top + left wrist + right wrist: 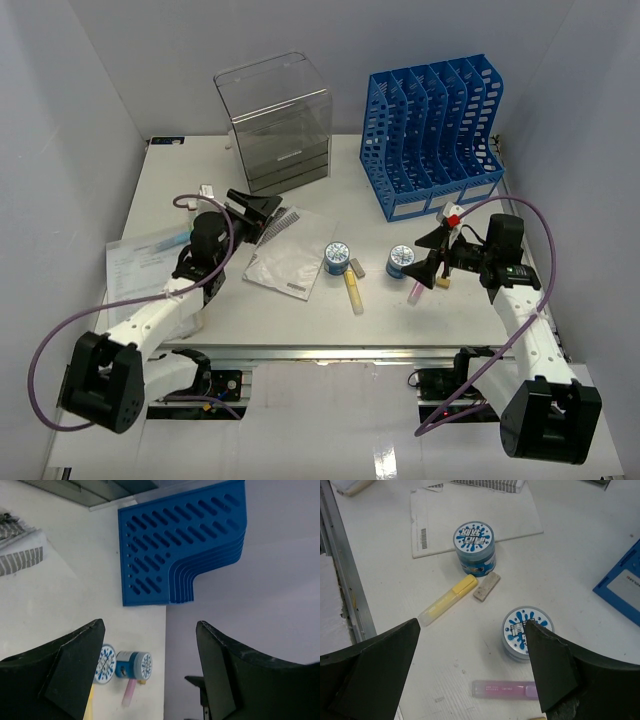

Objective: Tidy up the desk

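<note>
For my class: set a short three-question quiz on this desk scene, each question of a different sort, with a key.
1. True or false: the left gripper and the right gripper are both shut.
2. How many round blue-lidded tubs stand on the desk?
3. What colour is the highlighter lying nearest the right gripper? A pink; B green; C black.
Key: 1 false, both are open; 2 two; 3 A.
</note>
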{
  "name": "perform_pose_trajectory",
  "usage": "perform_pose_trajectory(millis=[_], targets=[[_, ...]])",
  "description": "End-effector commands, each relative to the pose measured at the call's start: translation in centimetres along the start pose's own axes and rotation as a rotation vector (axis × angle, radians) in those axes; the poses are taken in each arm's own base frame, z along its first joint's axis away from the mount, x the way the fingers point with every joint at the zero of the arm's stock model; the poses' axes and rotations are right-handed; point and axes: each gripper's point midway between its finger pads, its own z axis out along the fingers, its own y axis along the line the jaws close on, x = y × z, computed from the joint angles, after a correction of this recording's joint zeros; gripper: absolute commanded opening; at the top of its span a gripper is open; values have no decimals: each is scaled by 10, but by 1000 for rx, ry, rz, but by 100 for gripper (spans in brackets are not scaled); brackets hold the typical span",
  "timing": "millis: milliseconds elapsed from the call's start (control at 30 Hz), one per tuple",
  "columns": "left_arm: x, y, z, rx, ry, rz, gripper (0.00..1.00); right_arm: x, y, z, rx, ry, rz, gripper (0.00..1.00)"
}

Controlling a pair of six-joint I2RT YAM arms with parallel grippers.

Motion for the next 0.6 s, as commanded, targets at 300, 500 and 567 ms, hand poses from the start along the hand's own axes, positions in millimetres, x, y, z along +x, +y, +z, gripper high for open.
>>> perform_pose_trajectory(millis=[300, 500, 567], targets=[[-44, -37, 95, 128, -361, -33, 64, -19, 18, -3, -86, -78, -103, 98], [-47, -15, 124, 80, -414, -68, 53, -21, 19, -3, -94, -83, -103, 99], [-46, -10, 134, 72, -418, -90, 51, -21, 21, -3, -100, -87, -105, 99]])
